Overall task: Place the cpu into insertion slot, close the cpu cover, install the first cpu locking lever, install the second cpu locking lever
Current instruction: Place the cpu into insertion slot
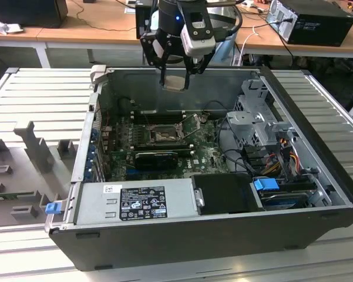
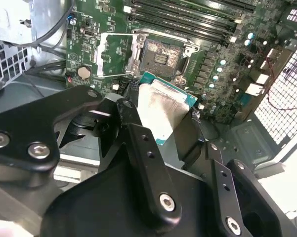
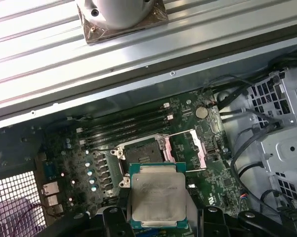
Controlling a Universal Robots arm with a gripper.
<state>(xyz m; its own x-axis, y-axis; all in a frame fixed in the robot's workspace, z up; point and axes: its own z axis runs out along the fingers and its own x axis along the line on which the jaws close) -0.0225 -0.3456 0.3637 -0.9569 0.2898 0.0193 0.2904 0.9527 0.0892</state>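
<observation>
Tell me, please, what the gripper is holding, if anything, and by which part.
The gripper holds the cpu, pinched between its fingers by two opposite edges, clear of the insertion slot.

insertion slot [image 3: 141, 157] uncovered, cpu cover [image 3: 201, 149] standing open, drive cage [image 3: 281, 118] nearby

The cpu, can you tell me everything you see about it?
The cpu is a thin flat square with a pale, smudged silvery metal face and a green rim around it. The gripper is shut on it, pinching two opposite sides. It hangs in the air above the motherboard, not yet in the insertion slot, touching nothing else.
</observation>
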